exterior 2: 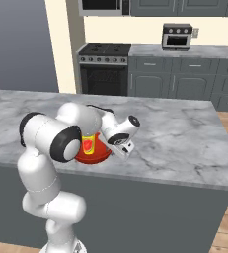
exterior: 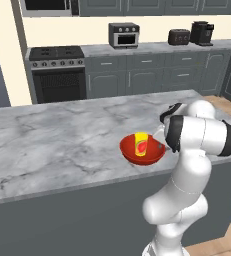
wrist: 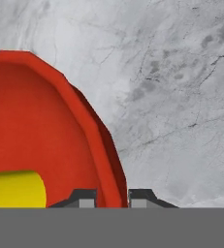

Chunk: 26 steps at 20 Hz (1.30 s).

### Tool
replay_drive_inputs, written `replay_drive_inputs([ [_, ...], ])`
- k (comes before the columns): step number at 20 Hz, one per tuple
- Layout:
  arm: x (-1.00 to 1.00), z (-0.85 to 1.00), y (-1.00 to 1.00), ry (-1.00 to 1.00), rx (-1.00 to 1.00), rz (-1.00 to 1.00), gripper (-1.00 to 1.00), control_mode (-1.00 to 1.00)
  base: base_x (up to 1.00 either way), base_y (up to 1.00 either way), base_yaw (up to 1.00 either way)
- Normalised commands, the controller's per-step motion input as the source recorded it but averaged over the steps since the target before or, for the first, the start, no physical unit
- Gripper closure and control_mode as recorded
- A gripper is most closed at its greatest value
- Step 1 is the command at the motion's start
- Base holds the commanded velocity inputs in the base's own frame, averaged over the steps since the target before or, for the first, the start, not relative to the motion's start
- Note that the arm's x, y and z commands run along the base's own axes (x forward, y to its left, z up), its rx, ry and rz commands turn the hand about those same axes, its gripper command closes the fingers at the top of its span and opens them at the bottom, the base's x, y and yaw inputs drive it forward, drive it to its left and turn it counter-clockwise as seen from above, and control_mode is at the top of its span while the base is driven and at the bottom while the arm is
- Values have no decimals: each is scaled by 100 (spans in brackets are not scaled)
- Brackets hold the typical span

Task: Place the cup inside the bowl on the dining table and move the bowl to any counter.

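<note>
While gripper [wrist: 112,196] straddles bowl [wrist: 45,135] rim, cup [wrist: 15,189] inside

Against the far wall runs a row of dark grey cabinets [exterior: 147,75] beside a black stove [exterior: 57,72]. On their worktop stand a toaster oven [exterior: 124,35], a dark toaster [exterior: 178,36] and a black coffee machine [exterior: 202,33]. A microwave [exterior 2: 103,7] hangs above the stove.
</note>
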Motion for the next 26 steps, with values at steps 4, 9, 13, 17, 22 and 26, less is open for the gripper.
replay_drive_inputs([
  [4, -2, 0, 2, 0, 0, 0, -100, -100, 0, 0, 0],
  [9, -41, 20, 1, -7, -1, 0, -100, -100, 0, 0, 0],
  [13, -48, 53, 0, -14, -4, 0, -100, -100, 0, 0, 0],
  [17, -36, 78, 0, -13, -3, 0, -100, -100, 0, 0, 0],
  [22, -48, 86, 0, -13, -4, 0, -100, -100, 0, 0, 0],
  [26, -45, 84, 0, -12, -5, 0, -100, -100, 0, 0, 0],
])
